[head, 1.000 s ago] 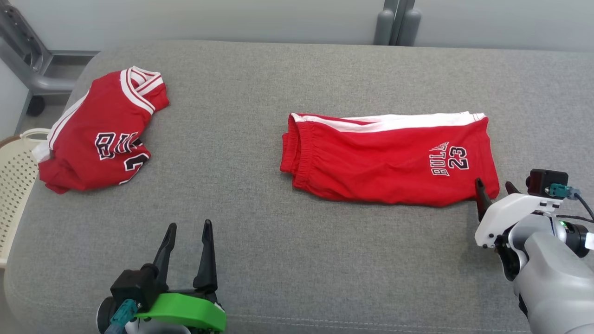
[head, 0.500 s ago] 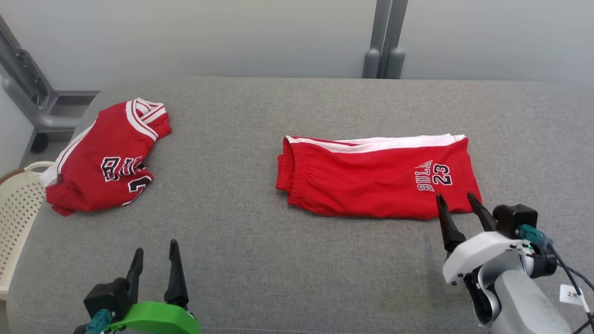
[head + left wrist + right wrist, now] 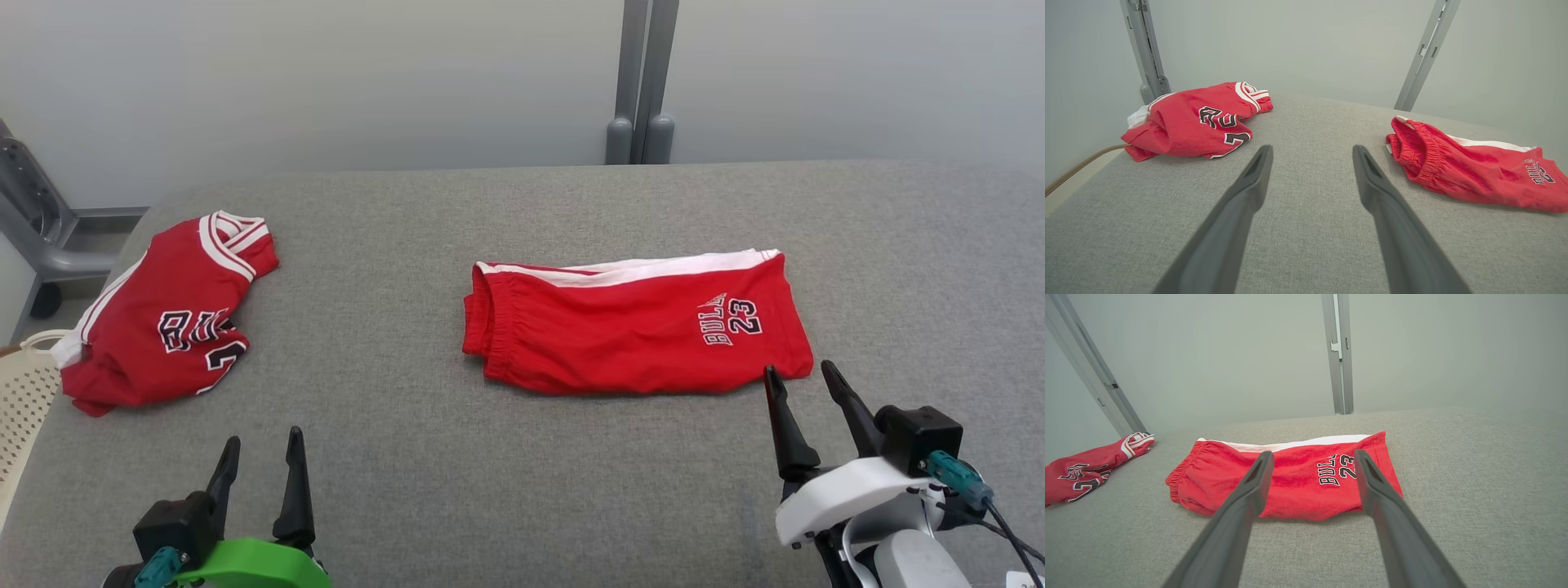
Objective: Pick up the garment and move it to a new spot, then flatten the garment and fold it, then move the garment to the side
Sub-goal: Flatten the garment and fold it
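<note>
Basket (image 3: 20,408) beside jersey (image 3: 163,318), head view; shorts (image 3: 620,343) folded mid-surface.

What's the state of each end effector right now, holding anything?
Left end effector: open, holding nothing.
Right end effector: open, holding nothing, tips by the hem of the red shorts.

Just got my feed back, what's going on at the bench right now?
Nothing is being held. The red shorts lie flat in the middle of the grey padded surface, apparently folded in half. The right pincer is open and empty, its tips just short of the shorts' near right corner. The left pincer is open too, over bare padding. A red jersey lies crumpled at the left edge.
</note>
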Controlling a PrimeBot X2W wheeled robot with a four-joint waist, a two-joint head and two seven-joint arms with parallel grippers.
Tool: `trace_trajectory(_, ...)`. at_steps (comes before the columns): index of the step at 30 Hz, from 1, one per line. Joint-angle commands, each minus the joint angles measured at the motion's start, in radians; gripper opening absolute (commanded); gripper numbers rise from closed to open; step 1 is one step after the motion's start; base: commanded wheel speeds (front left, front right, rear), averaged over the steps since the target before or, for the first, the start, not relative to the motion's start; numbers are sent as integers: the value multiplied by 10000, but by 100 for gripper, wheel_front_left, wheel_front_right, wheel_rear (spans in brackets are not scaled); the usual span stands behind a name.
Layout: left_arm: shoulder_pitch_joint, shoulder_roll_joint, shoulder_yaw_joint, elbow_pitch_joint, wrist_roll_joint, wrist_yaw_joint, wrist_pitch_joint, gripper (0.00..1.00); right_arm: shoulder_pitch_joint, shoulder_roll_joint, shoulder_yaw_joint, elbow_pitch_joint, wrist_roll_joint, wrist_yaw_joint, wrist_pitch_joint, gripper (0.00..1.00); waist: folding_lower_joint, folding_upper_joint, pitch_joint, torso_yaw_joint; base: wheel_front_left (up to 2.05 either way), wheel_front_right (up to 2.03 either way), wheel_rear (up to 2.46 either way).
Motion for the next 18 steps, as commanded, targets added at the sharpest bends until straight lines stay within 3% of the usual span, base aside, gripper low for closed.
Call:
trace_trajectory(1,114,86,-16,-24,10,-35,-89,100,198,30,-57,-154,-87,-11,44,100,0,-1,-26,-17,0,0,0)
trace_trajectory(18,407,192,-148,-587,88,153,-70,100,868,179,-156,-863,30,-11,609,100,0,-1,15,-228,0,0,0)
